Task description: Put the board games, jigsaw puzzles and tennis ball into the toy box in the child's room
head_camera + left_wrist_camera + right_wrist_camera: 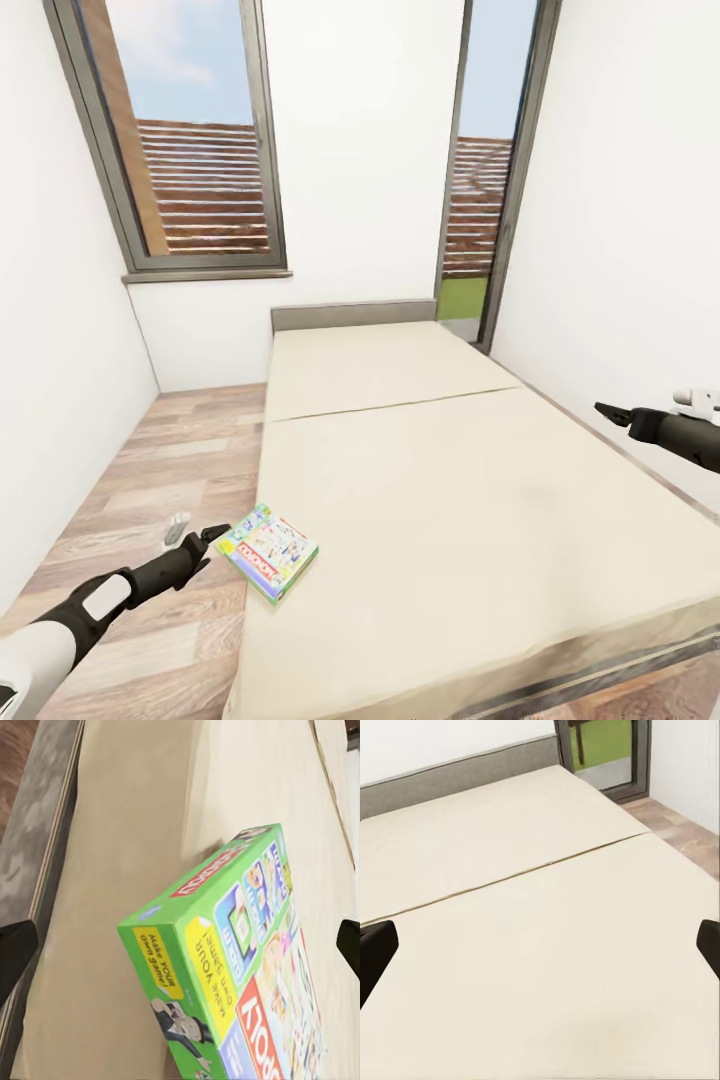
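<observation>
Left gripper (213, 537) hangs open just beside the green board game (268, 549), which lies at the bed's (480, 500) near left edge. Right gripper (612, 412), apparently open too, hovers over the bed's right side.

Head cam high over bed (480, 500); wrists close, prob. angled down.

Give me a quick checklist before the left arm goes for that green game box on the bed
1. Left gripper open: ok, fingertips apart.
2. Green game box in view: ok, near the bed edge.
3. Box between the fingers: not ok, box lies ahead of them.
4. Box lying flat: ok.
5. Nothing on top of box: ok.
6. Right gripper free: ok, open over bare bed.
</observation>
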Motion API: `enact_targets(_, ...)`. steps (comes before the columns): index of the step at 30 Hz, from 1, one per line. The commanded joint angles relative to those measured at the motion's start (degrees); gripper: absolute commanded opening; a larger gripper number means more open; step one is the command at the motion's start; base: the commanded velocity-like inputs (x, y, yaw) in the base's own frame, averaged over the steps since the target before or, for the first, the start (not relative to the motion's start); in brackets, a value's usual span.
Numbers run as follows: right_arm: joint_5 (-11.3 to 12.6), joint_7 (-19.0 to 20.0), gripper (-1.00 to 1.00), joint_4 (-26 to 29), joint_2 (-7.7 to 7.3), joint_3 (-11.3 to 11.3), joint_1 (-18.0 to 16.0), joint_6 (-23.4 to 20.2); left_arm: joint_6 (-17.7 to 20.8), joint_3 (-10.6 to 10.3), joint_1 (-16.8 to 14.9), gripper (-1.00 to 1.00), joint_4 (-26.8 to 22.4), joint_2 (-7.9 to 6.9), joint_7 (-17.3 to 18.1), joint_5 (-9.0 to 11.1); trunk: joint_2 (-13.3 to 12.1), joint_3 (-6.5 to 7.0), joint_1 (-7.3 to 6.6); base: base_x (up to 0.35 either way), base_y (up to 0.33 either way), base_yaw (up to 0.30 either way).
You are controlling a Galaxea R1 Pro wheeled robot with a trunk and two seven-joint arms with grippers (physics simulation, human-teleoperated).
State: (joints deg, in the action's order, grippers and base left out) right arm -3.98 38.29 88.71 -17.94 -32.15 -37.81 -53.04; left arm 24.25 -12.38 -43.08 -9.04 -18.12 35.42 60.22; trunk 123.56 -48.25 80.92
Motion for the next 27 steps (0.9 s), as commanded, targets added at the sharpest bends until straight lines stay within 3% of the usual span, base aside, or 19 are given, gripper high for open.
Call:
enact_targets(1,-0.4,0.5,1.0,0.0,0.01,0.0,-0.1,-0.2,0.2,-0.4,0.0,1.0,0.0,-0.02,0.1,0.6,0.0,-0.06,-0.01,0.0,0.0,-0.252)
enact_targets(8,-0.4,0.5,1.0,0.0,0.01,-0.1,-0.1,-0.2,-0.3,-0.4,0.0,1.0,0.0,0.0,0.0,0.6,0.0,-0.06,-0.01,0.0,0.0,-0.193)
enact_targets(27,-0.4,0.5,1.0,0.0,0.01,-0.1,-0.1,-0.2,-0.6,-0.5,0.0,1.0,0.0,0.17,0.0,0.6,0.0,-0.06,-0.01,0.0,0.0,-0.011)
